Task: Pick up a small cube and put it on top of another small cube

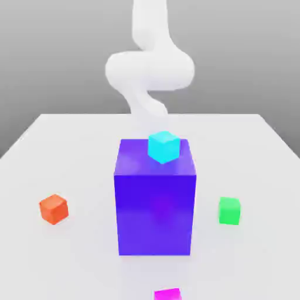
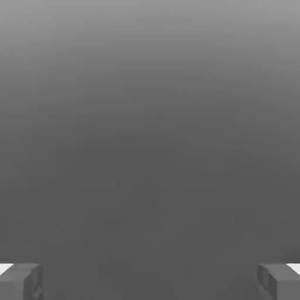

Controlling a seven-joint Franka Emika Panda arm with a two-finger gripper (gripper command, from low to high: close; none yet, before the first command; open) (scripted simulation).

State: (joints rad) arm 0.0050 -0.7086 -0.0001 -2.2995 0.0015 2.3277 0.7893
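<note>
The small magenta-pink cube lies at the near edge of the white table, partly cut off by the picture's lower border. The small green cube sits on the table at the exterior view's right of the big blue-purple block. My white arm rises behind the block at the far side of the table, far from both cubes. In the hand view my gripper is open: its two grey fingertips stand far apart with nothing between them, against a plain grey background.
A big blue-purple block stands mid-table with a small cyan cube on top. A small orange-red cube sits at the exterior view's left. The white table spreads around them.
</note>
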